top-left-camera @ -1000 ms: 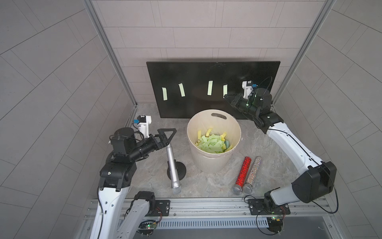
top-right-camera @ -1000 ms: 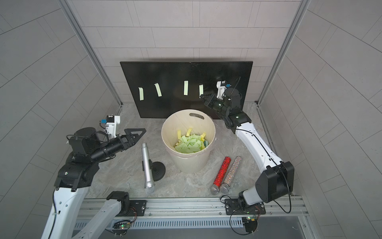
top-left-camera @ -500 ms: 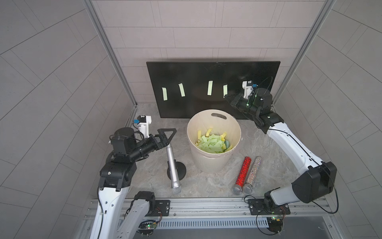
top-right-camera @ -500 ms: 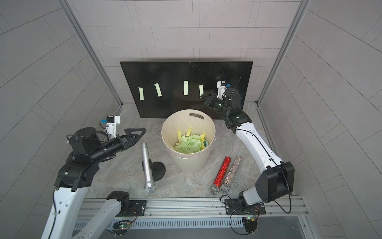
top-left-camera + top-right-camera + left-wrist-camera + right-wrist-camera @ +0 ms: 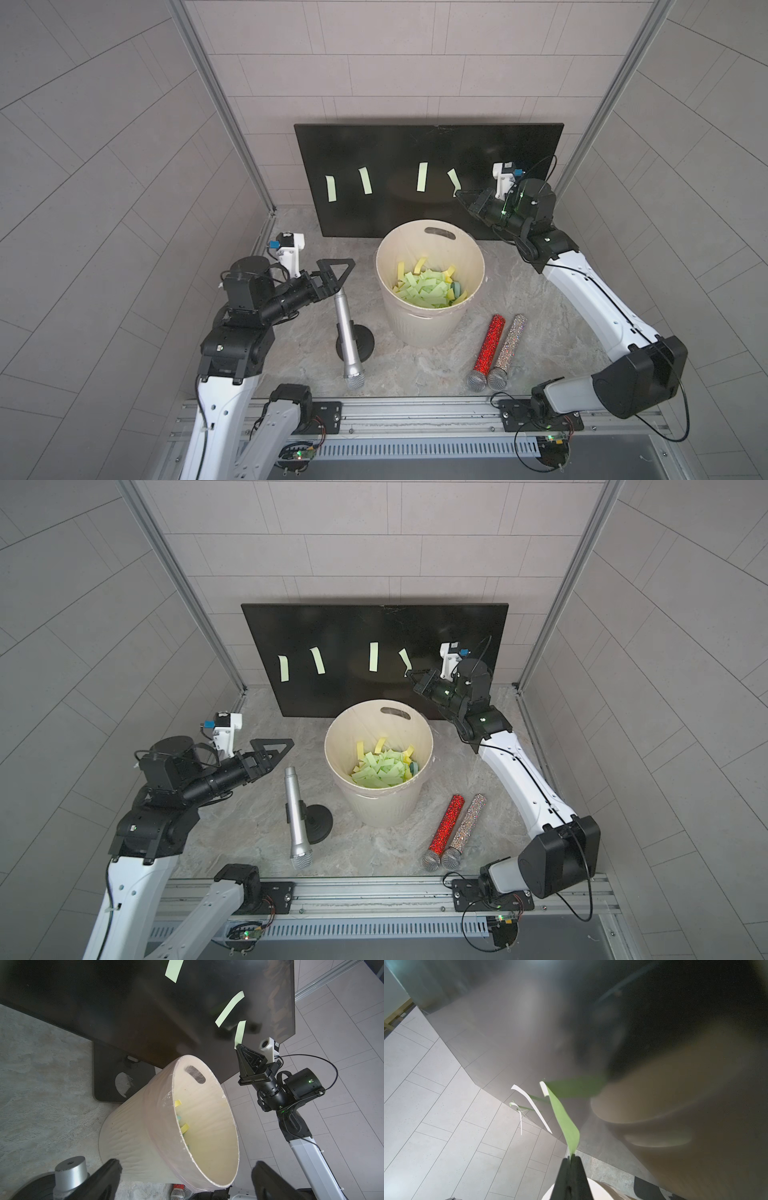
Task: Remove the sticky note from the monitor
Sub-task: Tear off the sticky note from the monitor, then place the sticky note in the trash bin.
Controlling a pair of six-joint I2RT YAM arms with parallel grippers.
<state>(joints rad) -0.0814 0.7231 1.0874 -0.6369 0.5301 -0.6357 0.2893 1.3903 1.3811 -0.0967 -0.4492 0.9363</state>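
In both top views the monitor (image 5: pixel 428 141) stands behind the cream bucket (image 5: pixel 430 328). The right gripper (image 5: pixel 458 193), above the bucket's far right rim, pinches the lower end of the sticky note (image 5: pixel 453 182), which bends off the screen (three more strips (image 5: pixel 365 180) stick there). The left gripper (image 5: pixel 337 272) hangs left of the bucket, spread wide, holding nothing. The left wrist view shows the same pinch beyond the bucket. In the right wrist view the jaws press flat on the note's tip, its far end touching the glass.
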